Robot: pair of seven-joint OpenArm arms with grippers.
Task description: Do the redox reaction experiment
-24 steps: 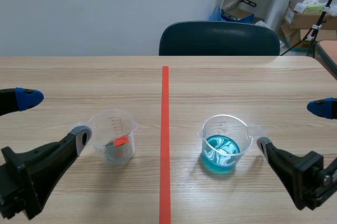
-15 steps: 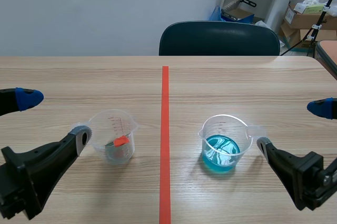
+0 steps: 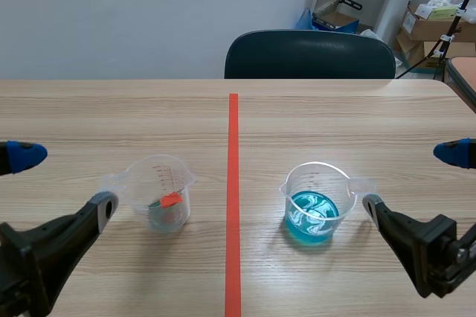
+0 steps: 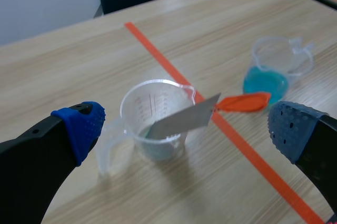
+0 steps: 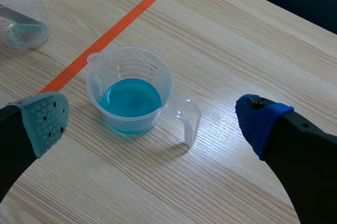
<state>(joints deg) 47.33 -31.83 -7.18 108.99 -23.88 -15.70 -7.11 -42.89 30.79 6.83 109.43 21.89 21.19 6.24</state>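
On a worktop [image 3: 149,109], a clear cup [image 3: 160,194] holding a metal strip [image 4: 181,121] stands left of the tape line [image 3: 233,257], a cup of blue liquid [image 3: 316,202] right of it. The left fingers [image 3: 104,205] and right fingers [image 3: 372,204] gape empty, each pair near its cup – the strip already stands in pale bluish liquid, so the next move is probably the right fingers gripping the blue cup's handle

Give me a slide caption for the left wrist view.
Open left claw before a measuring cup holding an orange-tipped metal strip.
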